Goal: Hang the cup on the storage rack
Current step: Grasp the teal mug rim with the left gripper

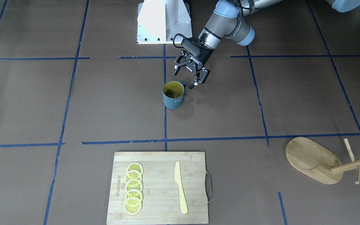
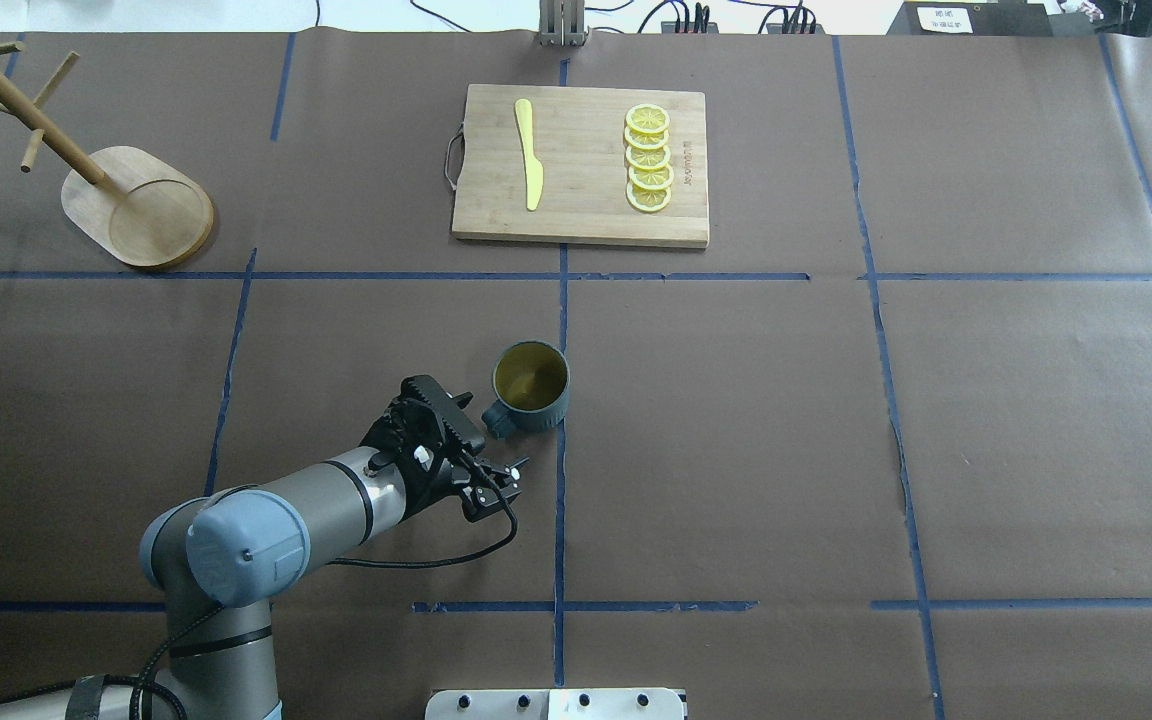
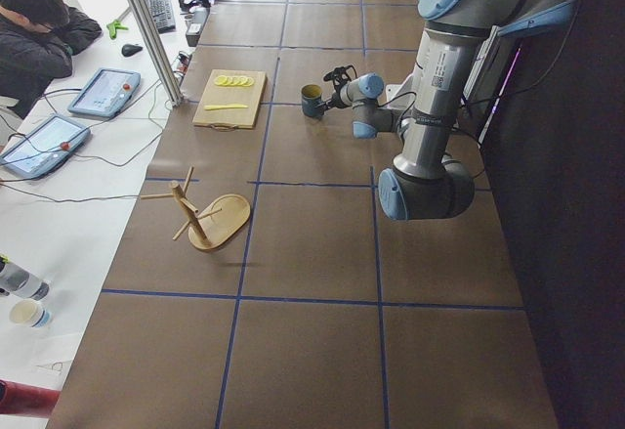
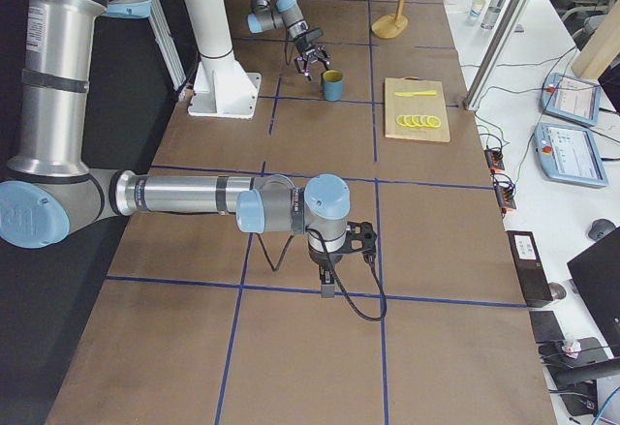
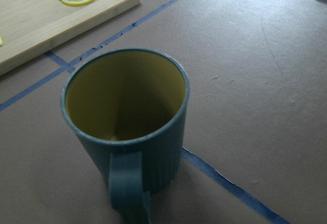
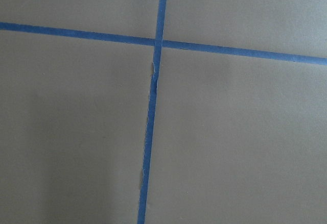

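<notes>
**Hazards.** The storage rack stands on its oval base at the far left corner of the worktop, close to the operators' edge. It appears freestanding, so a sideways push while a peg is being threaded would probably slide or tip it toward that edge. The cup stands upright near the middle of the worktop on a blue tape line, well apart from the rack. Its handle is turned toward the left pincer, which is spread, holds nothing and sits just beside the handle without touching it. If one finger meets the cup before the other, the cup is likely to be shoved or spun rather than caught. A hold on the small handle alone may also let the cup swing during the carry. The pegs are thin and the handle opening is small, so a slight tilt on arrival could make the cup miss or glance off.

**Edges and room.** From cup to rack the overhead view shows bare paper, which suggests an open diagonal route. The cutting board, with knife and lemon slices, lies at the far edge beyond the cup and off that route. The right pincer hangs low over the right half, well apart. Whether it is spread or pressed together cannot be told.
</notes>
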